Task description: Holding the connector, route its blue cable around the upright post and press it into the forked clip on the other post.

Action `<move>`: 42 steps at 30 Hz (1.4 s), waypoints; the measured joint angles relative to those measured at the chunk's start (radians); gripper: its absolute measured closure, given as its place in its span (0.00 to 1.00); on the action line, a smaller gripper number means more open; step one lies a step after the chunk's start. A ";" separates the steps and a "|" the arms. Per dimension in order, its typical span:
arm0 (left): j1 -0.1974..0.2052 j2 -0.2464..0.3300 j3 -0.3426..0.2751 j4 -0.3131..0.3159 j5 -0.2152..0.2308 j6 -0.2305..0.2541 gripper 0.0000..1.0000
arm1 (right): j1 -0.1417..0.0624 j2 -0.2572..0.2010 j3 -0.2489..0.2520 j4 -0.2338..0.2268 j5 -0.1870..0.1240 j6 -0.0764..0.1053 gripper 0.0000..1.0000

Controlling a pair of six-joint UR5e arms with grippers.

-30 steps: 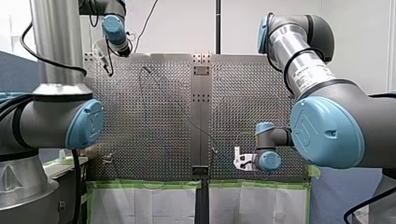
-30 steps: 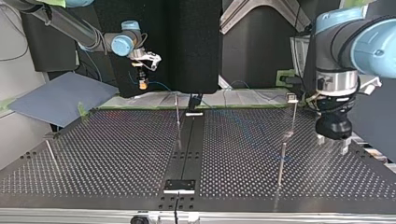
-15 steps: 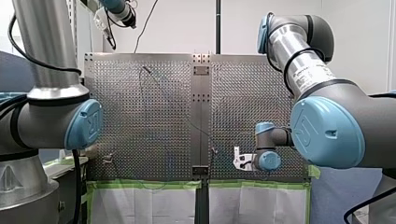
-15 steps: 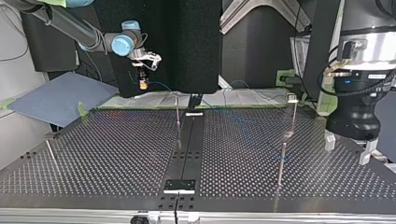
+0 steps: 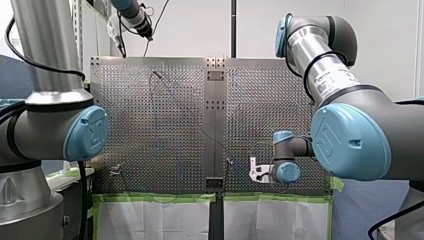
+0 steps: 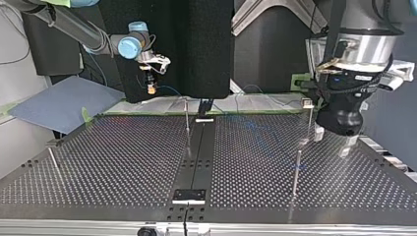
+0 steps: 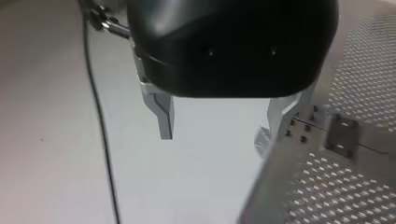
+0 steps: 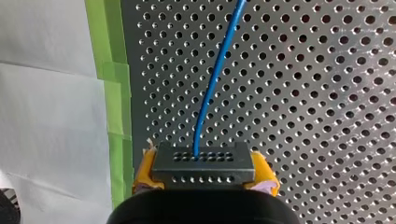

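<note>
A white wall (image 5: 200, 30) stands behind the perforated table (image 5: 165, 115), and a dark pole (image 5: 233, 25) rises near the middle of the table's far edge. Green tape (image 5: 155, 197) runs along the near edge, with white sheets (image 5: 160, 220) just below it. In the top view a black panel (image 6: 204, 49) stands beyond the table, and a grey-blue board (image 6: 59, 103) lies tilted at the view's left.

- Robotics lab, bench test rig.
- Perforated metal table (image 5: 165, 115), centre of front view; thin upright post (image 6: 187, 120) standing on it.
- Industrial arms: my left arm (image 5: 50, 130) frame left, my right arm (image 5: 350, 145) frame right.
- Green tape (image 5: 150, 197) along the table's lower edge; black screen (image 6: 201, 49) upper centre, top view.
</note>
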 joint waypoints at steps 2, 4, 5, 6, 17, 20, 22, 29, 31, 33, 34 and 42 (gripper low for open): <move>-0.004 -0.013 0.000 -0.019 -0.009 0.004 0.02 | 0.001 0.000 0.000 0.000 0.000 0.000 1.00; -0.006 -0.025 0.000 -0.034 -0.017 0.009 0.02 | 0.001 0.000 0.000 -0.001 -0.001 0.000 1.00; -0.008 -0.033 0.000 -0.043 -0.021 0.013 0.02 | 0.001 0.000 0.000 -0.001 -0.001 0.000 1.00; -0.009 -0.040 0.000 -0.050 -0.022 0.015 0.02 | 0.001 0.000 0.000 -0.001 -0.001 0.000 1.00; -0.015 -0.087 0.000 -0.053 -0.022 0.016 0.02 | 0.004 0.000 0.001 0.001 -0.001 -0.001 1.00; -0.015 -0.093 0.000 -0.049 -0.023 0.014 0.02 | 0.005 0.000 0.000 0.002 -0.001 -0.001 1.00; -0.016 -0.095 0.000 -0.047 -0.024 0.013 0.02 | 0.006 0.000 0.001 0.002 -0.001 -0.001 1.00; -0.016 -0.096 -0.006 -0.047 -0.024 0.010 0.02 | 0.007 0.000 0.000 0.002 -0.001 -0.001 1.00; -0.017 -0.096 -0.017 -0.047 -0.026 0.009 0.02 | 0.008 0.000 0.000 0.002 -0.001 -0.001 1.00; -0.017 -0.096 -0.034 -0.048 -0.033 0.009 0.02 | 0.009 0.000 0.000 0.002 -0.001 -0.001 1.00; -0.017 -0.096 -0.044 -0.048 -0.039 0.009 0.02 | 0.009 0.000 0.000 0.002 -0.001 -0.001 1.00; -0.017 -0.097 -0.061 -0.067 -0.099 0.013 0.02 | 0.011 0.000 0.000 0.002 -0.001 -0.002 1.00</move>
